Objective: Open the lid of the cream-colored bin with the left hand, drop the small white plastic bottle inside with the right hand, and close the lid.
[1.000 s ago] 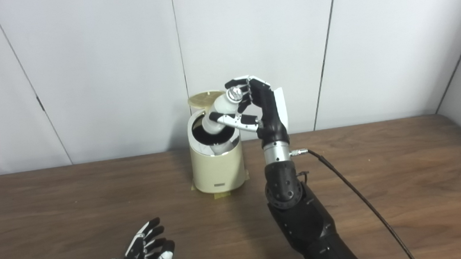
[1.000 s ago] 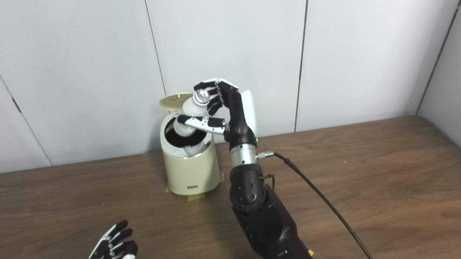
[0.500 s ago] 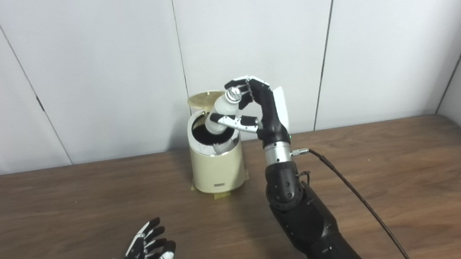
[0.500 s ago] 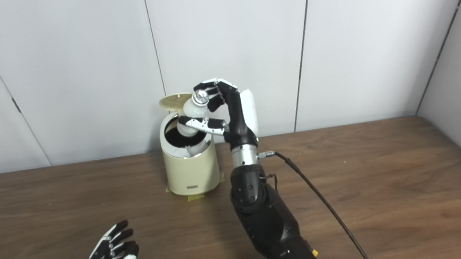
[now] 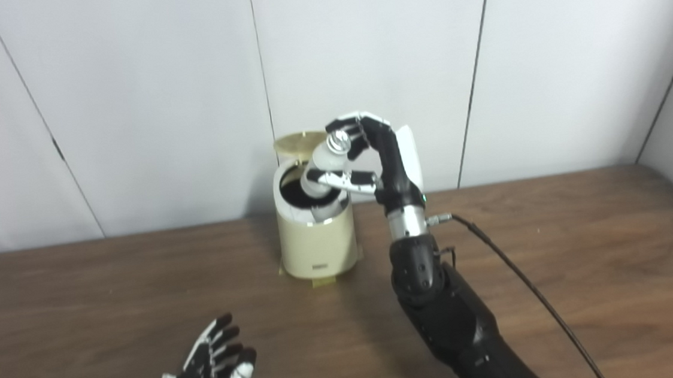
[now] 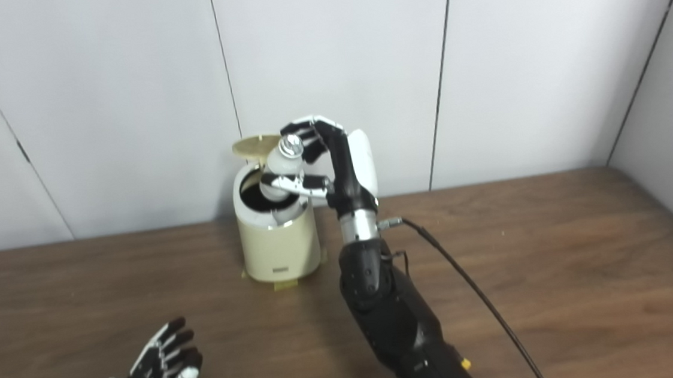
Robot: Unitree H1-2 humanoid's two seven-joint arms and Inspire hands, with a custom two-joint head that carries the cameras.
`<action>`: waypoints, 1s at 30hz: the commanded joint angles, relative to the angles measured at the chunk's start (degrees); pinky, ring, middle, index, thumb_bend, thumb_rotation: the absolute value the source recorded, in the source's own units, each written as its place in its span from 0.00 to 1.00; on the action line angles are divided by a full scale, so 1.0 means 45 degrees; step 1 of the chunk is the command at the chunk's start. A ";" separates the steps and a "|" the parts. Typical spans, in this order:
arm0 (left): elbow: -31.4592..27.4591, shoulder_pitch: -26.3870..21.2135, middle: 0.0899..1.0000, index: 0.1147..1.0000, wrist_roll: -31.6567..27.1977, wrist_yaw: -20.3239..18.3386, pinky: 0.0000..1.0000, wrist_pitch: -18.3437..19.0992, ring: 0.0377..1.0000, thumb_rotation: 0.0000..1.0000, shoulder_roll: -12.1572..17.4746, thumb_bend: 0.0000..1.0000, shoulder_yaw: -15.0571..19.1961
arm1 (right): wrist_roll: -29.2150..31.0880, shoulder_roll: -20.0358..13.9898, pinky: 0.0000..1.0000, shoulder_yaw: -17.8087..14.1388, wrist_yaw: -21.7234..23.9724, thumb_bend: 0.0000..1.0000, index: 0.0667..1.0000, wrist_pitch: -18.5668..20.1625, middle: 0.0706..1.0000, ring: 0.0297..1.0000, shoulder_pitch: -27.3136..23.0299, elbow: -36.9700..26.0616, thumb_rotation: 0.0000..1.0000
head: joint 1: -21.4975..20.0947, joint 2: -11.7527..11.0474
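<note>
Since a second ago, my view has tipped slightly, so everything sits a little higher in frame, and the right hand [image 5: 373,162] has tilted the bottle more steeply, its base lower into the bin's mouth.

I see the small white plastic bottle [image 5: 324,165], a smooth rounded cylinder with a shiny silver cap, slanting down to the left. Its cap end points up toward the fingers; its base sits at the dark round opening. The right hand is closed on the bottle, black fingers curled over the cap end and the thumb pressed across the lower body. This hand has a glossy white back plate, a metal wrist ring and a matte black forearm, from which a thin black cable [image 5: 525,294] trails across the wood.

The cream-colored bin [image 5: 316,241] is a smooth upright cylinder with a rounded rim and a dark inside. Its lid [image 5: 298,141], a flat round disc of a yellower tone, stands raised at the back, behind the bottle. A bit of tan tape shows beneath the bin's base.

The bin stands near the back of the surface [image 5: 81,305], dark brown with a streaked wood grain, against pale wall panels.

My left hand [image 5: 216,376] hovers low at the near edge, well apart from the bin, fingers spread and holding nothing.
</note>
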 commanded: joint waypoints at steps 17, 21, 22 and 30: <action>0.0067 0.0589 0.80 0.87 0.0230 0.0029 0.61 -0.0037 0.74 0.53 -0.0962 0.56 -0.0224 | -0.1235 -0.0540 0.39 0.0581 0.0479 0.97 0.65 0.0934 0.65 0.56 -0.0091 -0.0937 0.21 | -0.0045 0.0082; 0.0042 0.0578 0.81 0.87 0.0320 0.0010 0.62 0.0012 0.74 0.53 -0.0947 0.55 -0.0249 | -0.1289 -0.0555 0.43 0.0568 0.0348 0.98 0.65 0.0893 0.64 0.56 -0.0119 -0.0853 0.21 | -0.0045 0.0082; 0.0038 0.0578 0.81 0.87 0.0325 0.0009 0.62 0.0019 0.74 0.53 -0.0960 0.55 -0.0242 | -0.1266 -0.0553 0.44 0.0557 0.0340 0.98 0.64 0.0858 0.64 0.56 -0.0127 -0.0824 0.21 | -0.0045 0.0082; 0.0085 0.0572 0.81 0.87 0.0245 0.0003 0.62 0.0026 0.74 0.53 -0.0983 0.56 -0.0189 | -0.0933 -0.0458 0.40 0.0388 0.0153 0.92 0.62 0.0420 0.60 0.53 -0.0186 -0.0637 0.17 | -0.0094 0.0098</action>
